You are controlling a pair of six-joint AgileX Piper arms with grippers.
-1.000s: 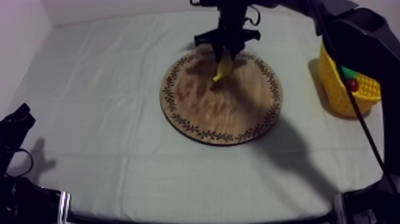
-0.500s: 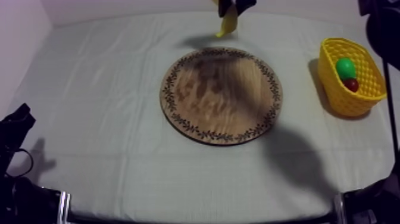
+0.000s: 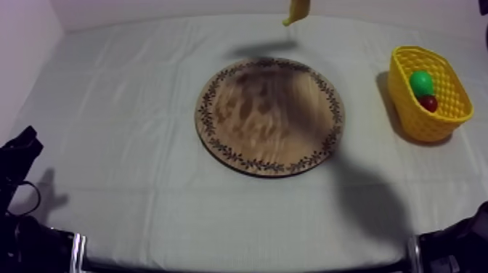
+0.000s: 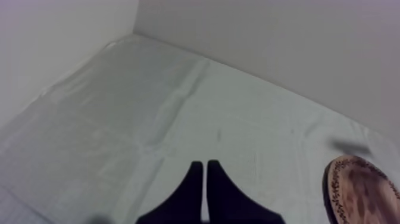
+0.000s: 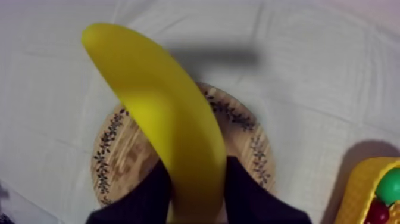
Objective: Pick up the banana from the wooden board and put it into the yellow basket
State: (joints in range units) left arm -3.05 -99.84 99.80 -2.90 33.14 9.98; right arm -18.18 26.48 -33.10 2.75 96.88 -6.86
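While the right gripper (image 5: 195,179) clasped the banana (image 5: 161,119) between its fingers, high beyond the wooden board's (image 3: 269,116) far rim, the carry seemed the step in hand. Next, it needed swinging over the yellow basket (image 3: 428,129) before release. The left gripper (image 4: 205,176) rested closed and empty.

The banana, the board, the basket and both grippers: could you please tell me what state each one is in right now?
banana: off the board, held in the air.
right gripper: shut on the banana.
left gripper: shut on nothing, fingers together, low over the cloth.
wooden board: flat, nothing on it.
yellow basket: upright, holding a green fruit and a small red fruit.
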